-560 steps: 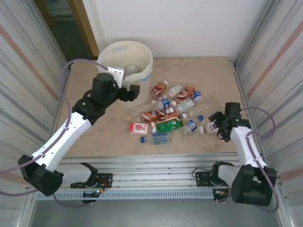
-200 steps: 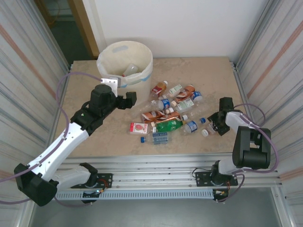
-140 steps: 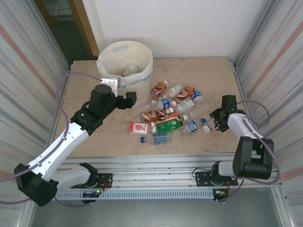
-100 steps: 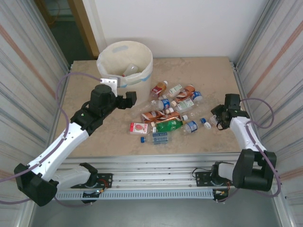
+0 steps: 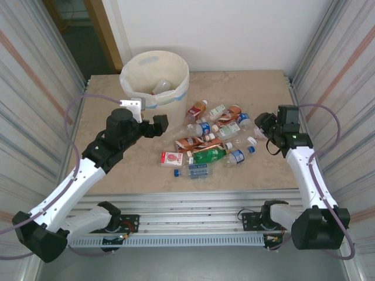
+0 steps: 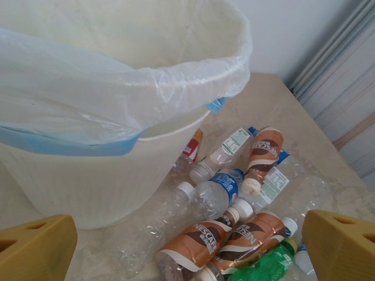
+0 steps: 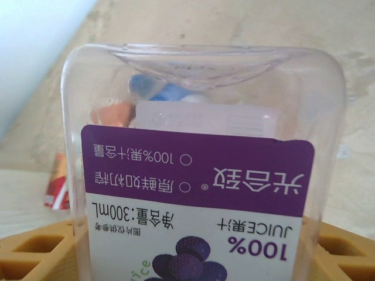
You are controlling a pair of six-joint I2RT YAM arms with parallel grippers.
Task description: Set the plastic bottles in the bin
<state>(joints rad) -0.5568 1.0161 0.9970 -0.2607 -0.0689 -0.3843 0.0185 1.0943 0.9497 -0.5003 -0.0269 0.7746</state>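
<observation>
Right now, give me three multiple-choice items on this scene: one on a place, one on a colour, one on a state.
1. Where on the table does the bin stand?
A. Far left
B. Near right
C. Dead centre

2. What colour is the label band on the juice bottle in the right gripper?
A. Red
B. Purple
C. Green

3. How is the left gripper?
A. Shut on a bottle
B. Clamped on the bin's rim
C. Open, empty

Answers:
1 A, the top view shows it at the far left corner.
2 B, the right wrist view shows a purple band on the clear bottle.
3 C, it stands wide open, gripping nothing.
</observation>
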